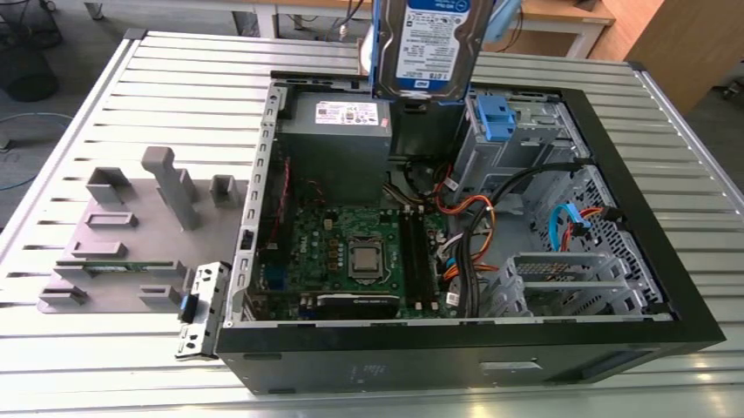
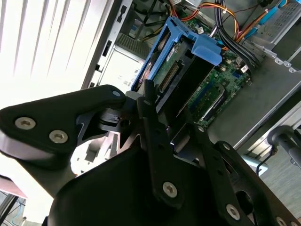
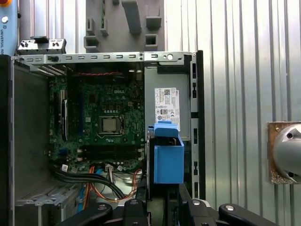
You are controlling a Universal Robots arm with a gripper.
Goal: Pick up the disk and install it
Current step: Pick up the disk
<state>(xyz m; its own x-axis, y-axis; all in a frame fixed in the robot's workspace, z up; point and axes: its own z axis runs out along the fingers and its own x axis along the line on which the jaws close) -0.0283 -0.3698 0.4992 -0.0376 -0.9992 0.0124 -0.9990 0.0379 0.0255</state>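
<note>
The disk (image 1: 430, 43), a silver hard drive with a white-and-blue label in a blue plastic carrier, hangs upright above the far side of the open computer case (image 1: 465, 348). It is over the gap between the power-supply box and the drive cage. My gripper (image 2: 167, 110) is shut on the disk (image 2: 183, 70), with black fingers (image 2: 149, 101) clamped on both faces. In the first wrist view the disk (image 3: 168, 157) appears edge-on, between the gripper (image 3: 162, 207) and the case interior below.
Inside the case lie the motherboard (image 1: 348, 244), the grey power-supply box (image 1: 337, 117), cable bundles (image 1: 471, 226) and a metal drive cage with a blue latch (image 1: 494, 113). A grey fixture with pegs (image 1: 128, 235) stands on the slatted metal table (image 1: 686, 174) at the exterior view's left.
</note>
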